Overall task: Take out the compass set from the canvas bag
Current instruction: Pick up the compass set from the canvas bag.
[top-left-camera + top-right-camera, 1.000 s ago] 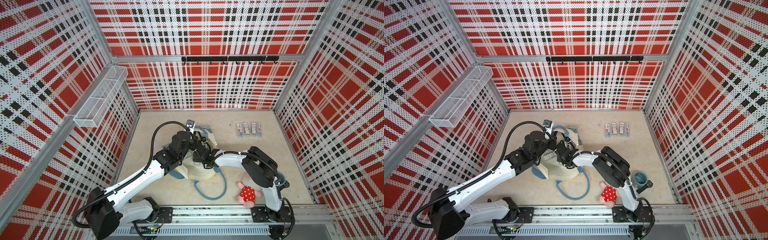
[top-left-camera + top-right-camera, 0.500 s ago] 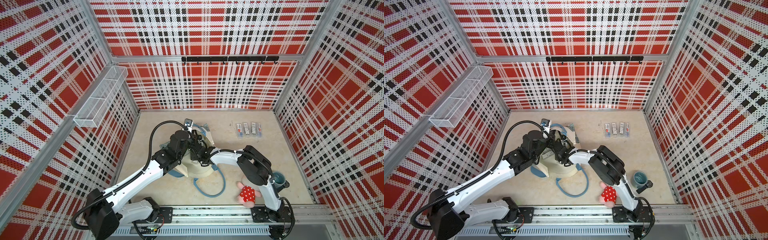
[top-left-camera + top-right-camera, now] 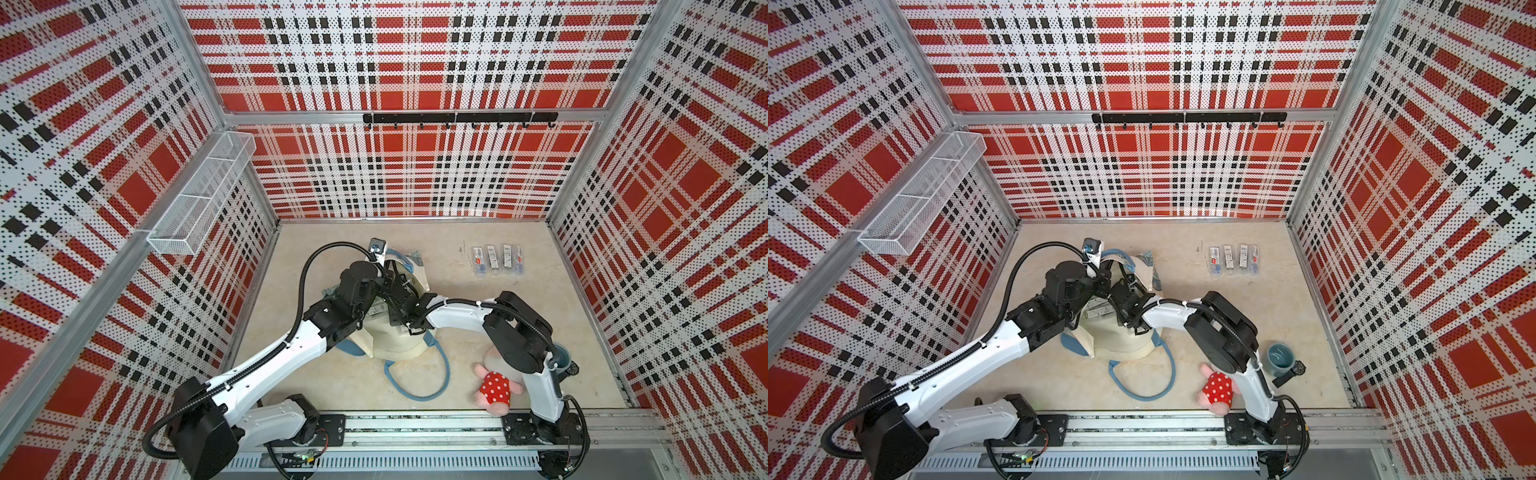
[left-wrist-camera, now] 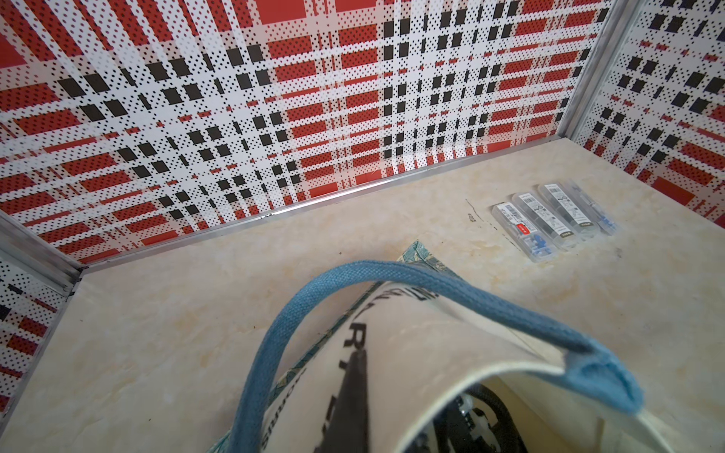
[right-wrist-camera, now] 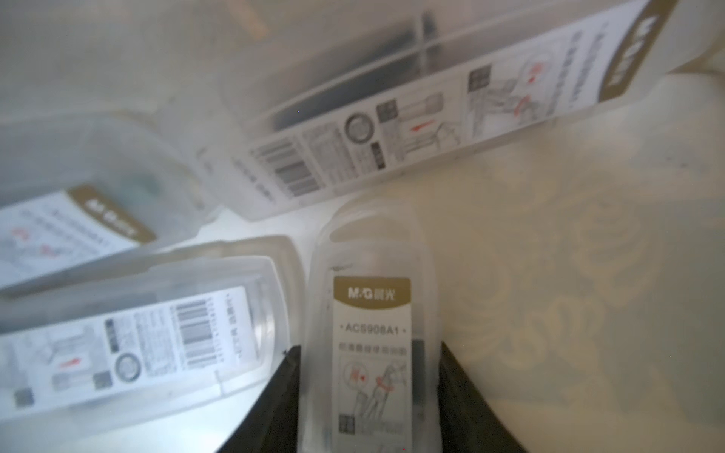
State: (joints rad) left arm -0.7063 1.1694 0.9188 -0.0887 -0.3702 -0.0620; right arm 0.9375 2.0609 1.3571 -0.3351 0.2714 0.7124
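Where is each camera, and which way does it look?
Top views: high overhead, looking down; both show left arm, right arm, canvas bag.
Left wrist: on the left arm, looking over the bag's blue handle at four boxed compass sets; left gripper finger shows.
Right wrist: inside the bag, facing more compass sets; right gripper fingers flank one.
Shared: top views show those four sets too.

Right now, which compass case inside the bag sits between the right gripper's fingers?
The case reading ACS908A1, flanked by both dark fingers; the other three lie outside them.
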